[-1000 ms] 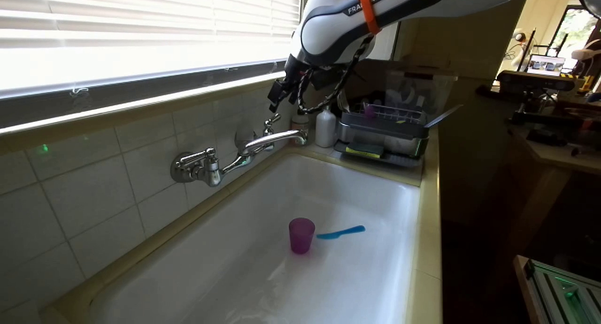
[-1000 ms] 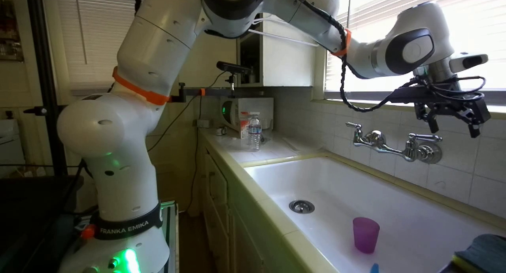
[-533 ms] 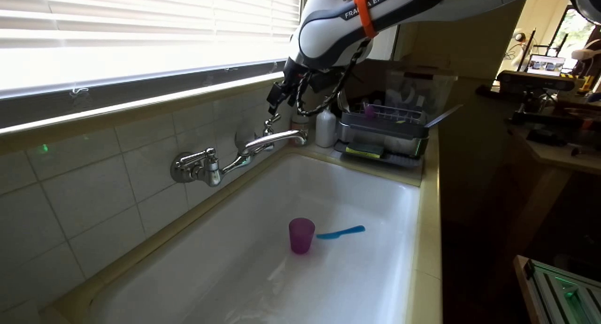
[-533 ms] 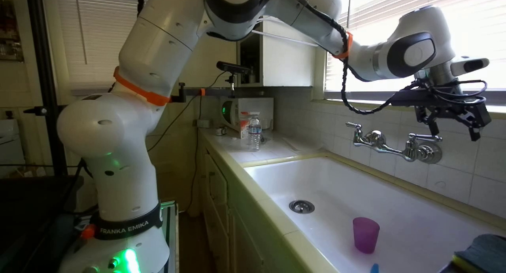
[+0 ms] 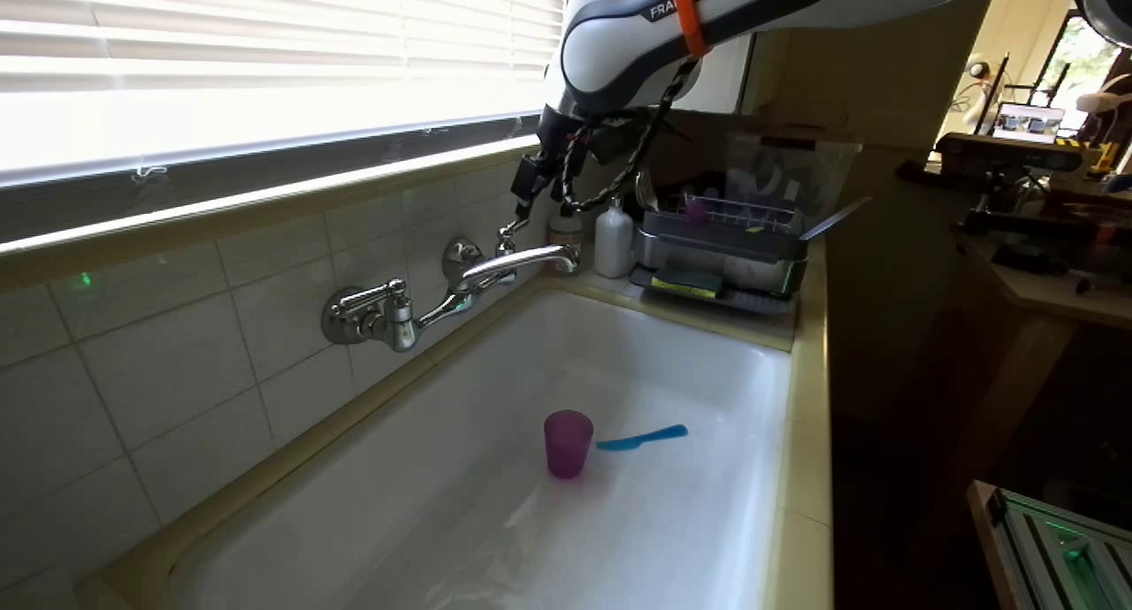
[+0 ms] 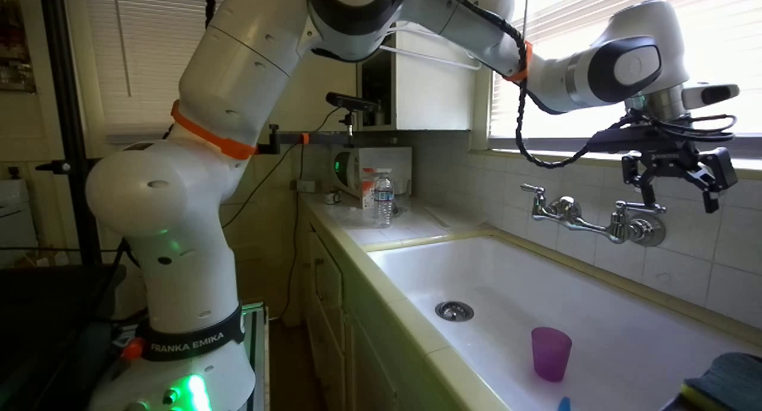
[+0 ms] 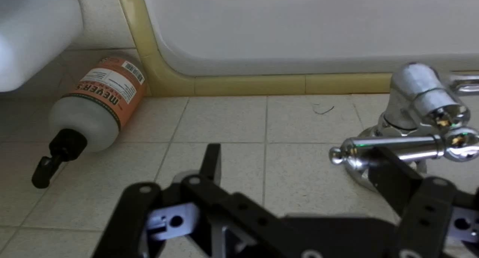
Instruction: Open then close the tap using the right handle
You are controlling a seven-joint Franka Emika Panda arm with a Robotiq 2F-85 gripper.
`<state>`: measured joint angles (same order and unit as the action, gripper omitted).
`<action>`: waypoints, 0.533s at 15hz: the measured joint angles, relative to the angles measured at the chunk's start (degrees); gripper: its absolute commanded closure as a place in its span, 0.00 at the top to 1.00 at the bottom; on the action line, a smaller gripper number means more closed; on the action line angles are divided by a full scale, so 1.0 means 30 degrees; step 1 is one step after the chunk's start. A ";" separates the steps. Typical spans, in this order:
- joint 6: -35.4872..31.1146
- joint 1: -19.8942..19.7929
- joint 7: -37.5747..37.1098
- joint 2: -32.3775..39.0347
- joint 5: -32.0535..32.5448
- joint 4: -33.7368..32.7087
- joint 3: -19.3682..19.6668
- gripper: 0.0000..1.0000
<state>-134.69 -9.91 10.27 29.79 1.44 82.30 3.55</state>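
Here the splayed claw hangs by the right handle

A white robot arm has rounded joints and dark grey trim. Orange bands circle it; a black braided cable loops below. Its black base collar reads "FRANKA EMIKA" in white. The angular black jaws show round metal fasteners.

two tap handles, one spout
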 measured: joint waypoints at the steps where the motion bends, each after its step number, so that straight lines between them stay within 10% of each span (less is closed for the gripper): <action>1: 0.0018 -0.0003 0.0005 0.0002 0.0009 -0.0010 0.0016 1.00; 8: -0.1330 -0.0048 0.0005 0.0137 -0.0306 0.0000 -0.0080 1.00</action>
<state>-138.68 -10.05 10.28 30.20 0.52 82.30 3.31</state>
